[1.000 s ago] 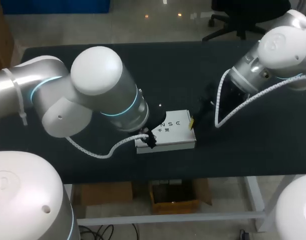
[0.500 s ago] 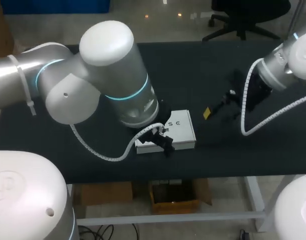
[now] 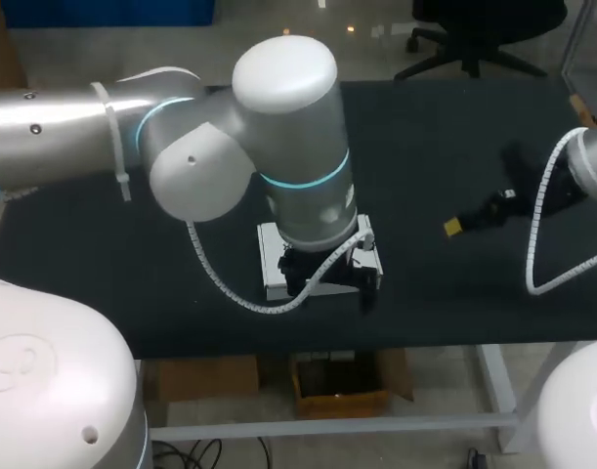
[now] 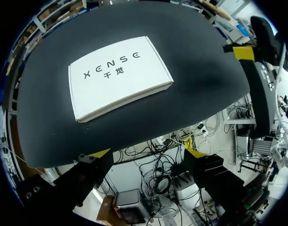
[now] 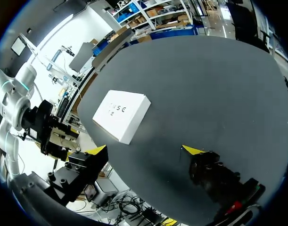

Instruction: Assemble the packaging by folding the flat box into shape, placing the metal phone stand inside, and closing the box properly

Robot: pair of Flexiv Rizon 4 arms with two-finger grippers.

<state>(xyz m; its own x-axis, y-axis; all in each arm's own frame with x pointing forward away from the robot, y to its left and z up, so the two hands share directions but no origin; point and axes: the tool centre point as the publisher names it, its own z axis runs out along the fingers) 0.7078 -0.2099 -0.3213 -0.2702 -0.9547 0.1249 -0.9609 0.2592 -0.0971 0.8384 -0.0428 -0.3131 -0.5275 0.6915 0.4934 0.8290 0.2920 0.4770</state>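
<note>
The white box (image 4: 118, 75) lies closed and flat on the black table (image 4: 195, 94), print side up. My left gripper (image 4: 147, 153) hangs open over the table, at the box's front side, with nothing between its fingers. In the head view the left arm (image 3: 288, 147) covers most of the box (image 3: 270, 262). My right gripper (image 5: 144, 149) is open and empty, well off to the box's (image 5: 121, 114) right; one yellow tip (image 3: 454, 227) shows in the head view. No metal phone stand is in sight.
Bare black table (image 3: 425, 127) lies behind and to the right of the box. The table's front edge (image 3: 425, 337) runs just in front of the box.
Both grippers have opened and come away from the box. The left arm swung right across it and back toward the front edge. The right arm drew off to the right. The box stayed put.
</note>
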